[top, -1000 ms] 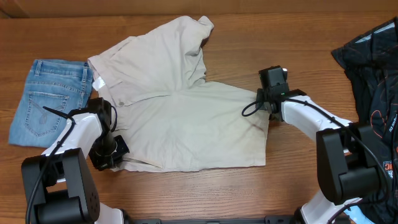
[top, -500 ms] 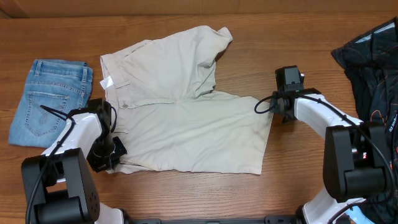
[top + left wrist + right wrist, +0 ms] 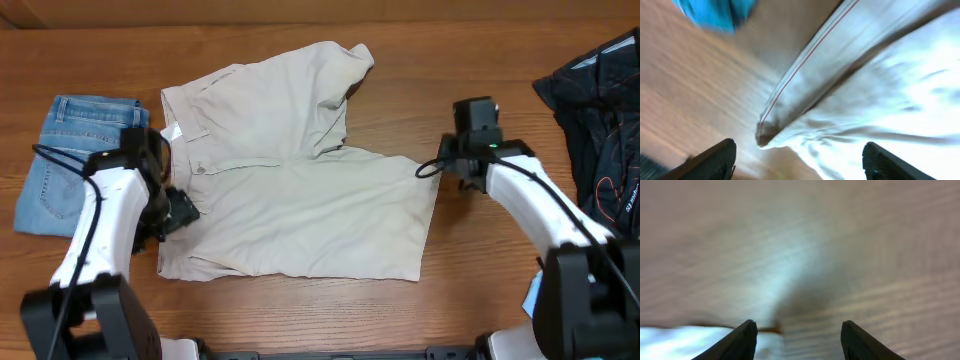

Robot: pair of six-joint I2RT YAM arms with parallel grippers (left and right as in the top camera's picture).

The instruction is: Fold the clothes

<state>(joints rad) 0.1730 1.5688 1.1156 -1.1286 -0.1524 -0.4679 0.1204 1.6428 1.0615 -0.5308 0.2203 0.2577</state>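
The clothes, pale beige shorts (image 3: 300, 200), lie spread over the middle of the table, with one leg bunched up at the back. My left gripper (image 3: 178, 210) hovers over their left edge, open. In the left wrist view a hemmed corner of the shorts (image 3: 790, 100) lies on the wood just ahead of the wide-apart fingers (image 3: 715, 162), with nothing held in the left gripper (image 3: 800, 167). My right gripper (image 3: 458, 178) is beside the shorts' right corner, open. In its wrist view the right gripper (image 3: 800, 342) is over bare wood, and the cloth edge (image 3: 690, 340) shows at lower left.
Folded light-blue jeans (image 3: 75, 150) lie at the left, close to my left arm; they show as a blue patch (image 3: 720, 12) in the left wrist view. A black garment with an orange-white print (image 3: 595, 120) lies at the right edge.
The shorts were dragged to the right, then both grippers opened and let go of them. My left arm has lifted and moved forward; my right gripper moved a little right, off the cloth.
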